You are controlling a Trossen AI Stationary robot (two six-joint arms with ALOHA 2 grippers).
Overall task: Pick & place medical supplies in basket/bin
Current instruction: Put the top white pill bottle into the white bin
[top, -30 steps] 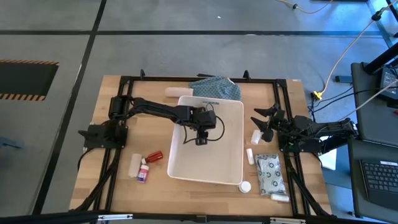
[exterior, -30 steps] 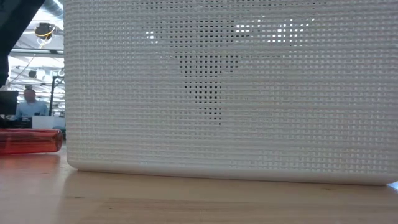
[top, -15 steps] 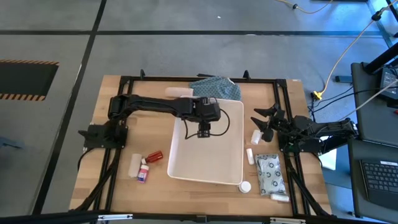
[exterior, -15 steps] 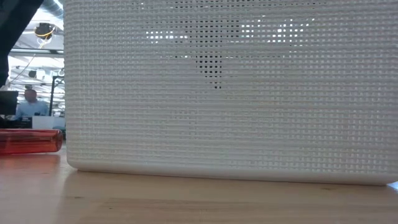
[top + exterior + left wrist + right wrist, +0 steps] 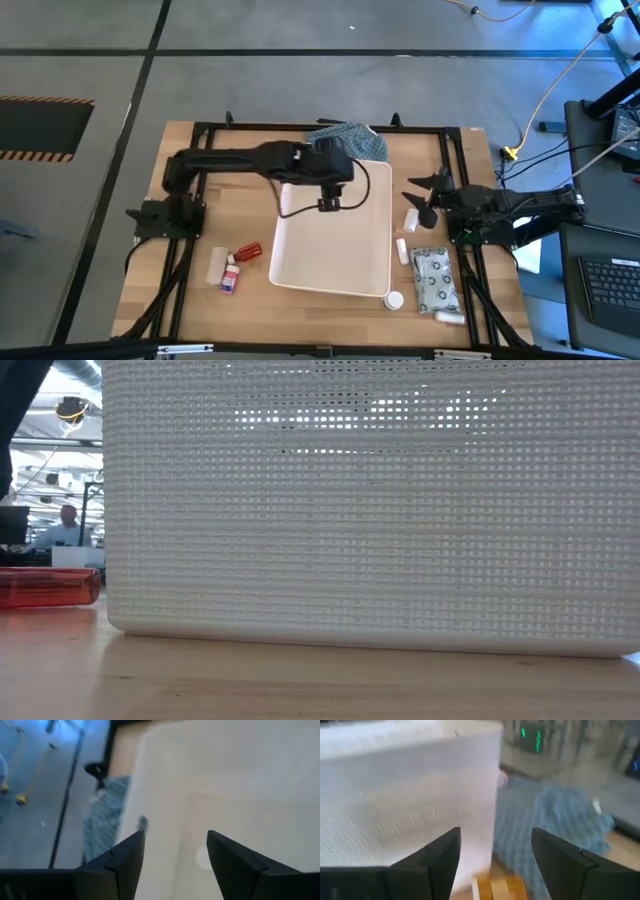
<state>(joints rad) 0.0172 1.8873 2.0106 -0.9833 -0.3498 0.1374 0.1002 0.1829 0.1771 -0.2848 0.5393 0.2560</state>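
Observation:
The white bin (image 5: 336, 250) stands mid-table, and its mesh wall (image 5: 370, 510) fills the low view. My left gripper (image 5: 328, 204) hangs open above the bin's far left part with nothing between its fingers (image 5: 175, 855). My right gripper (image 5: 420, 198) waits open off the bin's right side (image 5: 495, 855), facing the bin wall (image 5: 410, 805). To the left of the bin lie a red bottle (image 5: 248, 251), a white bottle (image 5: 217, 265) and a pink-labelled item (image 5: 231, 277). On the right lie small white items (image 5: 409, 218) (image 5: 401, 250) and a grey patterned pouch (image 5: 435, 278).
A blue-green patterned cloth (image 5: 348, 140) lies against the bin's far end. A white cap (image 5: 395, 299) and a tube (image 5: 450, 318) lie near the table's near right corner. Black frame rails (image 5: 320, 127) run around the table. A person (image 5: 65, 525) sits far behind.
My left gripper has risen out of the bin and drifted toward the table's far edge, staying open. Its dark shape behind the mesh wall in the low view has climbed and gone. My right arm has shifted its pose a little, its gripper staying beside the bin.

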